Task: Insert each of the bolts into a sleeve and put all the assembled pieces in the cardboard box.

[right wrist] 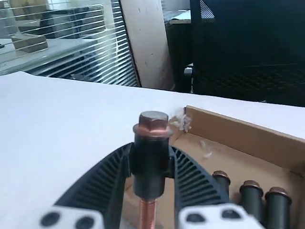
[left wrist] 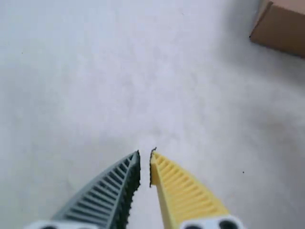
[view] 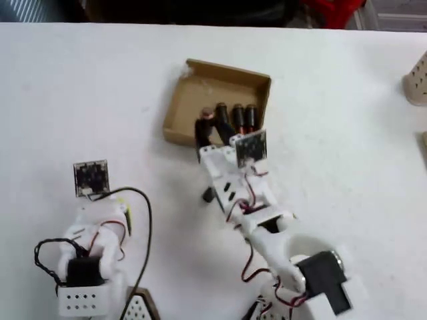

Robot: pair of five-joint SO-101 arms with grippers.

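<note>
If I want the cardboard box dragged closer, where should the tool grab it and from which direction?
Grip the cardboard box by the upright wall on the left arm's side, from above, one finger inside, one outside. The top is open and the floor beside that wall is bare; three finished pieces crowd the opposite side. The left tool is free; the right tool holds a fourth piece.

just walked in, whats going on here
The right gripper is shut on a bolt-in-sleeve piece, holding it upright at the cardboard box. Three assembled pieces already lie side by side in the box. The left gripper is shut and holds nothing, over bare table.
</note>
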